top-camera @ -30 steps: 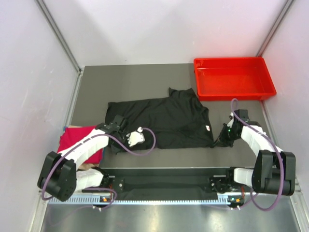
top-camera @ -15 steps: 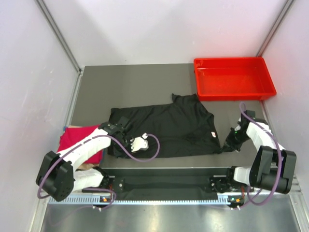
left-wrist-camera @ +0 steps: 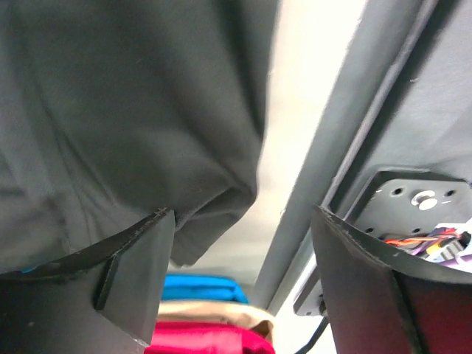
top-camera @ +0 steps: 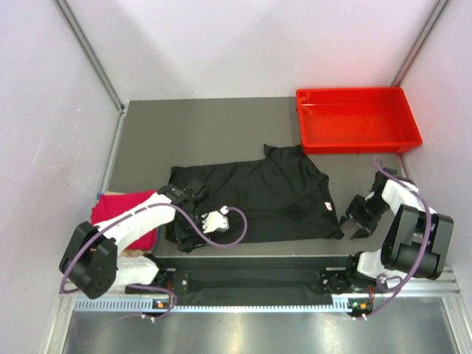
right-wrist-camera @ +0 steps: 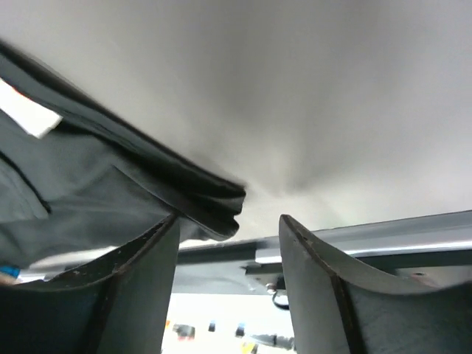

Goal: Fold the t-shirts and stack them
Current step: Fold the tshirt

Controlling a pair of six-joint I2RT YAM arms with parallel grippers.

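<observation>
Left wrist showed left gripper [left-wrist-camera: 243, 215] spread at the shirt [left-wrist-camera: 110, 110] hem, right gripper [right-wrist-camera: 228, 220] spread likewise; we judged even corner pinches best.

Spread t-shirt [top-camera: 258, 198] lies centre, piled t-shirt [top-camera: 110, 207] left, tray [top-camera: 358, 122] behind-right.

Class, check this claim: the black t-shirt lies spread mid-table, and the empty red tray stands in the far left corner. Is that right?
No. The top external view shows the empty red tray in the far right corner, not the left. The black t-shirt does lie spread mid-table.
</observation>
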